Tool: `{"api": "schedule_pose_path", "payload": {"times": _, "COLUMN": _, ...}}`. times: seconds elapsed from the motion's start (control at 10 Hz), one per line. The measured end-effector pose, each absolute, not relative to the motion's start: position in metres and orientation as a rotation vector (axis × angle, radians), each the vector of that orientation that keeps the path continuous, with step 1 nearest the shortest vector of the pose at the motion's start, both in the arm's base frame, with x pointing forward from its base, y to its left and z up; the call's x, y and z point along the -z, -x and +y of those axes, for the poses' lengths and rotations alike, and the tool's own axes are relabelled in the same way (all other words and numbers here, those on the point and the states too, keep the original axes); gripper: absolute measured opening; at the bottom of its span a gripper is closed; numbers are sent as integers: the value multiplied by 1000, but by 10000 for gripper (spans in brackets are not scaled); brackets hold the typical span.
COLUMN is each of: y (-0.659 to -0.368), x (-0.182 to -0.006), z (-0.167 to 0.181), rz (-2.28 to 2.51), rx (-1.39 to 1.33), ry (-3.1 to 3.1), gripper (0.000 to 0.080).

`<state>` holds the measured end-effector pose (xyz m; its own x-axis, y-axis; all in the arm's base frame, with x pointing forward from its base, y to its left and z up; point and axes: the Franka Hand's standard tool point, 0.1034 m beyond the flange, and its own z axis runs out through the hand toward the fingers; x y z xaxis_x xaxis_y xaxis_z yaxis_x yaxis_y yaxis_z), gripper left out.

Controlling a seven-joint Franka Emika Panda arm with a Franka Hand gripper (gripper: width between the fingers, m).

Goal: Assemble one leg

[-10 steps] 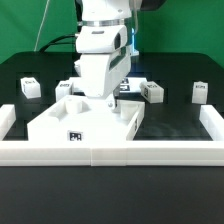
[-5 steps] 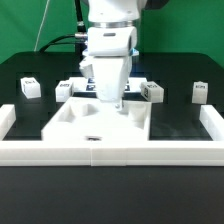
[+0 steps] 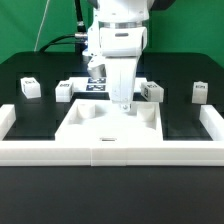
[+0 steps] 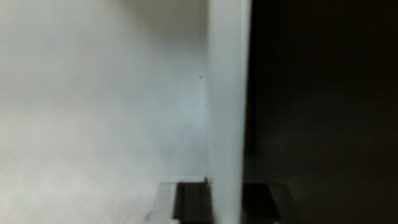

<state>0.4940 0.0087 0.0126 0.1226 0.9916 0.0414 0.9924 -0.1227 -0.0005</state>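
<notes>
My gripper (image 3: 122,103) is lowered onto the large white body (image 3: 90,130), a flat piece with square recesses that lies against the front rail. It is shut on the body's upright wall. In the wrist view the gripper (image 4: 228,205) has dark fingers (image 4: 192,206) on either side of the thin wall edge (image 4: 228,100). Small white tagged legs stand behind on the black table: one (image 3: 30,87) at the far left of the exterior view, one (image 3: 64,90) beside it, one (image 3: 153,91) right of the arm and one (image 3: 199,92) at the far right.
A white rail (image 3: 100,153) runs along the front, with raised sides at the exterior view's left (image 3: 6,120) and right (image 3: 213,120). A flat tagged marker board (image 3: 96,88) lies behind the body. The backdrop is green.
The white body has turned from skewed to square with the front rail and shifted toward the exterior view's right. My gripper moved that way with it.
</notes>
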Motion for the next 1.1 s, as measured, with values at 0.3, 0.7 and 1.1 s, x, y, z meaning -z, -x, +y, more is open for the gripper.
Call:
{"api": "schedule_pose_path", "payload": {"times": 0.3, "y": -499, "x": -13, "z": 27, "rz": -2130, "rx": 52, "ry": 2254, "gripper": 59}}
{"api": "schedule_pose_path", "payload": {"times": 0.7, "y": -502, "x": -13, "z": 67, "rz": -2140, "rx": 48, "ry": 2227, "gripper": 59}}
{"api": "schedule_pose_path", "payload": {"times": 1.1, "y": -502, "x": -13, "z": 88, "rz": -2107, "rx": 45, "ry": 2256, "gripper": 59}}
